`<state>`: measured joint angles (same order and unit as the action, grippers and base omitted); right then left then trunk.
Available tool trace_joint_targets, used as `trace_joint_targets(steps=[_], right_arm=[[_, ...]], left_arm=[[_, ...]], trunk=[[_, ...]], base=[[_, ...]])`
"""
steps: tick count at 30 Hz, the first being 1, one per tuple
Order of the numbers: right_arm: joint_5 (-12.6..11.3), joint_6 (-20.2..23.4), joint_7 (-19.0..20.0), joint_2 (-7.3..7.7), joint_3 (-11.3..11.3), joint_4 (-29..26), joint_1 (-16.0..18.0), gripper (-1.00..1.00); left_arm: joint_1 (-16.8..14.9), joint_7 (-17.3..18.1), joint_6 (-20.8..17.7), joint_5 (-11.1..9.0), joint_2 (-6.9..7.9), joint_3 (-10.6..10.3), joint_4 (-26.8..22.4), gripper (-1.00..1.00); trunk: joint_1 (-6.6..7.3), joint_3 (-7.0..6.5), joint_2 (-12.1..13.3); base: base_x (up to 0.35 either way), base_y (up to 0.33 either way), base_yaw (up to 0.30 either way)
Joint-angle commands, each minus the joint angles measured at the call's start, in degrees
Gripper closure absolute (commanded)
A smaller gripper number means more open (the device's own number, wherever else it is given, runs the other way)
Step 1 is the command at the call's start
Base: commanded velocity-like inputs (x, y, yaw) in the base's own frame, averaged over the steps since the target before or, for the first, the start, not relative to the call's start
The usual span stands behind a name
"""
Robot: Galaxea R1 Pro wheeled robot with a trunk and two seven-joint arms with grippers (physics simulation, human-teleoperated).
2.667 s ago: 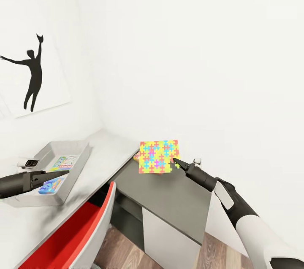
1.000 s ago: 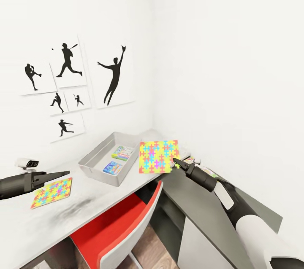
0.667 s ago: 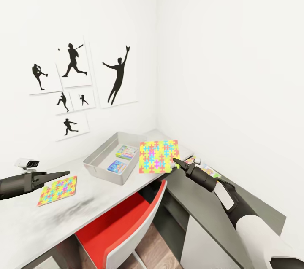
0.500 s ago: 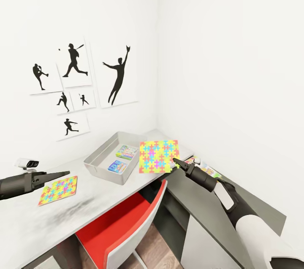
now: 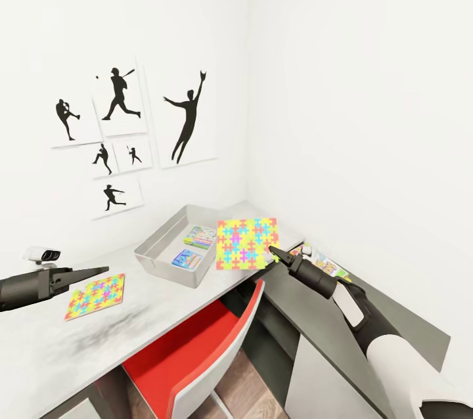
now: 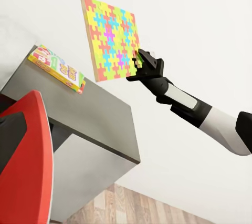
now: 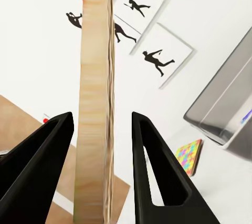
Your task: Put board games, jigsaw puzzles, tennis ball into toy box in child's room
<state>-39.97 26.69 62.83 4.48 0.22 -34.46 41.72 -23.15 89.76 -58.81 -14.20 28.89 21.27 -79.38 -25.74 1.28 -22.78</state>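
- Head view: my right gripper held one jigsaw puzzle upright by its lower corner, raised above the desk edge just beside the toy box. The box sat on the light grey part of the table and already had two board games lying in it. A second jigsaw puzzle lay flat on the table near my left gripper, whose fingers were wide open with nothing between them. A third game box lay on the dark part of the desk behind my right arm. I judged the pinch on one corner to be weak, so a quick swing could have let the square pivot or slip out

- Left wrist view: the held puzzle hung in the air, tilted, with the right gripper clamped on its lower corner. The game box lay at the dark desk's edge below it. If the square dropped here, I thought it might land on that box or go past the edge to the floor

- Right wrist view: the puzzle's wooden edge stood between the two black fingers. A gap showed on one side, so I could not tell how firmly it was gripped. The toy box wall and the other puzzle lay ahead. Let go too early, the upright square might have caught on the sloping wall and tipped outside
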Motion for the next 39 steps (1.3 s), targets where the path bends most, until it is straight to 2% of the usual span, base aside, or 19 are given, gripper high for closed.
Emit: trace_joint_targets(steps=[1,19,28,39], right_arm=[[-0.34,0.36,0.1,0.01,0.03,0.01,0.05,1.0],[-0.2,0.03,0.08,-0.02,0.47,-0.08,0.08,1.0],[-0.2,0.02,0.11,0.04,0.45,-0.05,0.08,1.0],[-0.2,-0.06,0.5,0.09,0.33,0.0,0.1,1.0]], left_arm=[[-0.07,0.24,-0.61,0.05,0.02,0.0,0.0,-1.0],[-0.05,0.24,-0.61,0.05,-0.06,-0.08,0.0,-1.0],[-0.05,0.24,-0.61,0.05,-0.12,-0.08,0.01,-1.0],[-0.05,0.24,-0.57,0.09,-0.15,-0.09,0.01,-1.0]], trunk=[[-0.04,0.15,-0.13],[-0.04,1.33,-0.13],[-0.04,1.98,-0.13],[-0.04,2.09,-0.13]], base=[[0.0,0.002,0.026],[-0.007,0.113,0.13],[0.118,0.018,0.152],[0.251,-0.019,0.022]])
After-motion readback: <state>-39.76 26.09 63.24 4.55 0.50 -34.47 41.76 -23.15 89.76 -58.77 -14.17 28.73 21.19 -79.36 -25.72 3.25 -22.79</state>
